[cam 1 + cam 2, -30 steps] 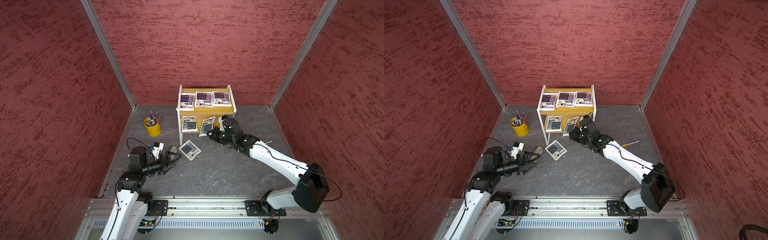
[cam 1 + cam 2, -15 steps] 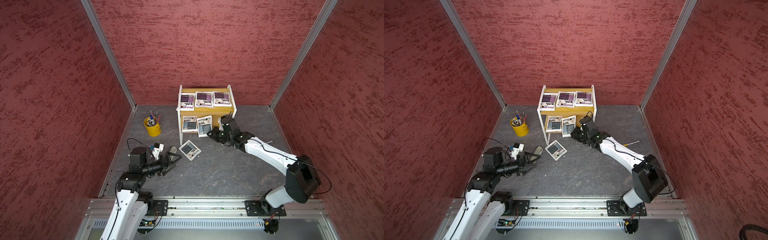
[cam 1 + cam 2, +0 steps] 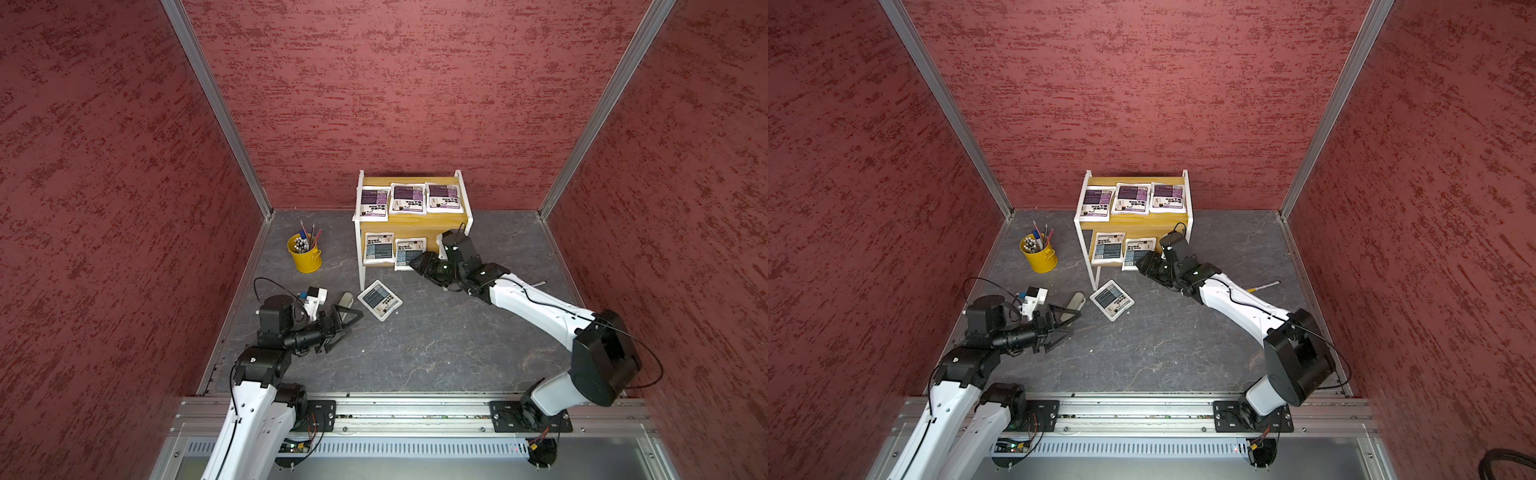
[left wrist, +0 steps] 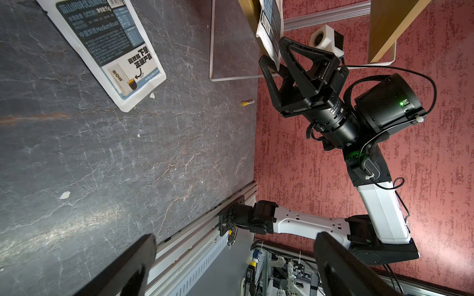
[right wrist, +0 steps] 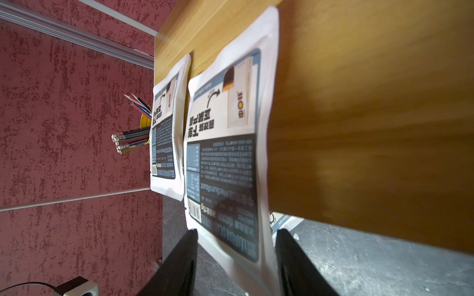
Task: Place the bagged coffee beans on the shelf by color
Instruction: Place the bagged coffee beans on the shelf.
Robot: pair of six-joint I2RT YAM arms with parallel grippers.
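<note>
The shelf (image 3: 411, 223) (image 3: 1133, 222) stands at the back wall. Three purple bagged coffee beans (image 3: 408, 198) lie on its top board. Two grey-blue ones (image 3: 378, 248) (image 3: 409, 252) lie side by side on the lower board. A third grey-blue bag (image 3: 379, 300) (image 4: 110, 51) lies on the floor in front of the shelf. My right gripper (image 3: 415, 262) (image 5: 236, 233) is open. The near edge of the right-hand lower bag (image 5: 225, 153) sits loosely between its fingers. My left gripper (image 3: 353, 316) (image 4: 234, 238) hovers open and empty, just left of the floor bag.
A yellow pen bucket (image 3: 305, 255) stands left of the shelf. A grey-green case (image 3: 345, 300) lies between my left gripper and the floor bag. A pen (image 3: 1262, 286) lies on the floor behind my right arm. Red walls close in on three sides.
The right gripper laid the tilted grey-blue bag flat on the lower board beside the first one, then opened its jaws. The left arm has not moved.
</note>
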